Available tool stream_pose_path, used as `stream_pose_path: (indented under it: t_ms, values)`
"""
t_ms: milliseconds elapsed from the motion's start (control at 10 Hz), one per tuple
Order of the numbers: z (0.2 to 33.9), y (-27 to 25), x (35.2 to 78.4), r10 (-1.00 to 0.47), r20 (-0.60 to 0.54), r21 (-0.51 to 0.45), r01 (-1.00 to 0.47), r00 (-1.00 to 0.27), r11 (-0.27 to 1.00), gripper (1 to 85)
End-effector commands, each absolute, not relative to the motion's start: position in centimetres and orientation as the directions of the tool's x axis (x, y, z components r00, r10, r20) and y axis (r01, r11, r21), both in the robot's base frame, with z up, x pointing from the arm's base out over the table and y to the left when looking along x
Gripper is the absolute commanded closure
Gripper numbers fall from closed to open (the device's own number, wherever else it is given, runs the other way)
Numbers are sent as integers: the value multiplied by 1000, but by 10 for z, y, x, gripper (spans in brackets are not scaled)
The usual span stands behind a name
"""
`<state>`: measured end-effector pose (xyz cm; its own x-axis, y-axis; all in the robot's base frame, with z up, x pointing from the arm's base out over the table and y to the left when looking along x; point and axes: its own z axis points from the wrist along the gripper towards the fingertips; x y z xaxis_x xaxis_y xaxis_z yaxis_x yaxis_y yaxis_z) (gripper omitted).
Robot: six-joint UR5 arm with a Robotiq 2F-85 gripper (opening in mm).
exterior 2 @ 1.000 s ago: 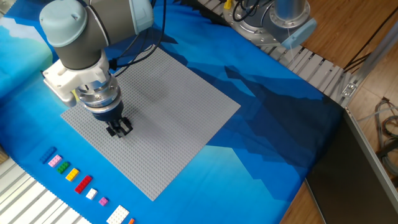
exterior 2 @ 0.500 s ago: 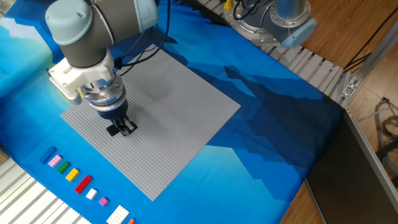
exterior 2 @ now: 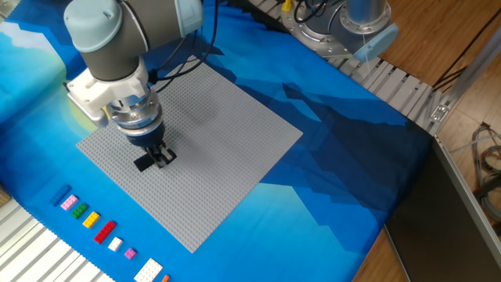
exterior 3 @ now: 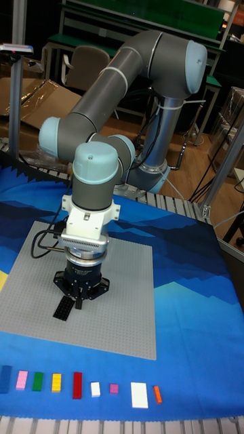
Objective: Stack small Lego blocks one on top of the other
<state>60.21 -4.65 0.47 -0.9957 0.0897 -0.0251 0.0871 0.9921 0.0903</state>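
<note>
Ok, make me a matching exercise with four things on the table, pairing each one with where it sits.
Things:
1. flat black rectangular Lego brick
2. large grey studded baseplate
3. long red Lego brick
4. wide white Lego brick

Places:
A. on the blue cloth, under the arm
B. in the front row, near the small orange brick
C. on the baseplate by the hand
D. in the front row, beside the yellow brick

Pairs: 1-C, 2-A, 3-D, 4-B

Wooden floor (exterior 2: 438,31), cardboard (exterior 3: 37,102) and a green-topped bench (exterior 3: 135,17) behind.

grey baseplate (exterior 2: 211,141), blue cloth (exterior 2: 329,149), coloured bricks (exterior 3: 74,384)
</note>
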Motion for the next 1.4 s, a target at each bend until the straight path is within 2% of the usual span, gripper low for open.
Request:
stream_pose_path:
  t_ms: [0,1300]
  values:
    - [5,-50,600,88,-31,90,85,-996,992,847]
    - [3,-61,600,65,-33,81,62,-997,995,847]
